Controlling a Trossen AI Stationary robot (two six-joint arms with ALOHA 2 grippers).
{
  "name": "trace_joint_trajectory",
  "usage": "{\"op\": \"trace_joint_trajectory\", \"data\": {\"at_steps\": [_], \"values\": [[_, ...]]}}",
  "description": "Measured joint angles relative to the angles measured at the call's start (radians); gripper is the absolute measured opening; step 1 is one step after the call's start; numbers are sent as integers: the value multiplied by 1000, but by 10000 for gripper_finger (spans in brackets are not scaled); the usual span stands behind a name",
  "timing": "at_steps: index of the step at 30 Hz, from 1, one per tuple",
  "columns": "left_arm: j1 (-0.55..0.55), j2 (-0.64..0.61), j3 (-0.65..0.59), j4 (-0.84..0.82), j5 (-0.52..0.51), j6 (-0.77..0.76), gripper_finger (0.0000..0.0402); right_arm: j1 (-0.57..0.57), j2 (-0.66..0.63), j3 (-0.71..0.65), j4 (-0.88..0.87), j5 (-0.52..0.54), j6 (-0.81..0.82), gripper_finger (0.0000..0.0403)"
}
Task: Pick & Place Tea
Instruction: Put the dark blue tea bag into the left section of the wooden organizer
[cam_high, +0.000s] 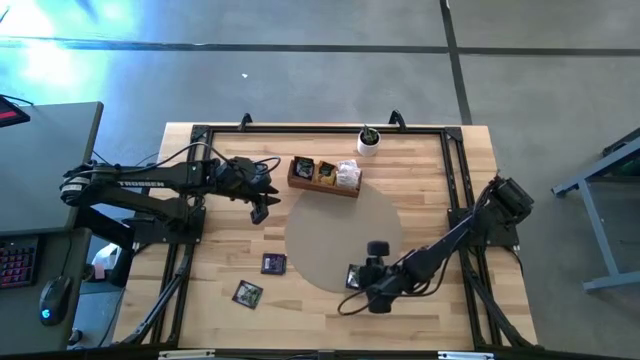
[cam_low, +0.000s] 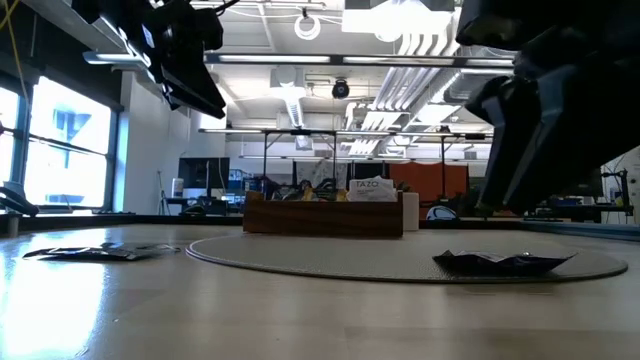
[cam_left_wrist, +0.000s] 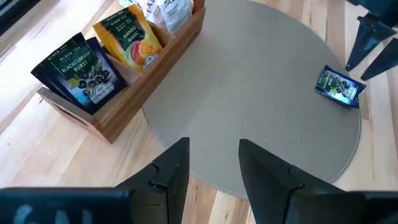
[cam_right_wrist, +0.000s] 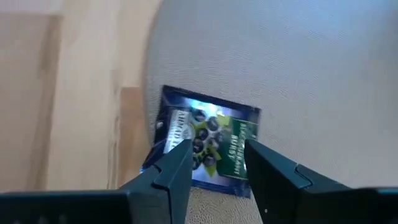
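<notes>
Both arms are matte black with chunky joints. The left arm (cam_high: 140, 182) carries white lettering along its link and loose black cables near the wrist. The right arm (cam_high: 440, 250) ends in flat, angular black fingers (cam_right_wrist: 171, 171).

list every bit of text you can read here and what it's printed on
"BLACK TEA", "BLACKCURRANT BURST": dark sachet in the wooden box
"MANGO MAGIC": orange sachet beside it
"TAZO": white packet in the box
"TROSSEN": left arm
"BLACKCURRANT BURST": sachet under the right gripper
</notes>
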Motion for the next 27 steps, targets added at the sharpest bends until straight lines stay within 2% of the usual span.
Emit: {"op": "trace_joint_trajectory", "data": {"at_steps": [2,5,11,18,24,27], "values": [[0,0,0,0,0,1,137,0,2,0,-26,27,63,142],[0,0,0,0,0,1,137,-12,3,-5,-71,15,181,140],[0,0,0,0,0,3,137,-35,1,-66,-14,-36,345,140],[0,0,0,0,0,4,137,-54,-2,-128,9,-18,517,140],[0,0,0,0,11,-8,137,-58,-5,-162,137,-57,542,139],[-1,21,1,15,85,-11,137,-58,-2,-164,196,-75,512,139]]}}
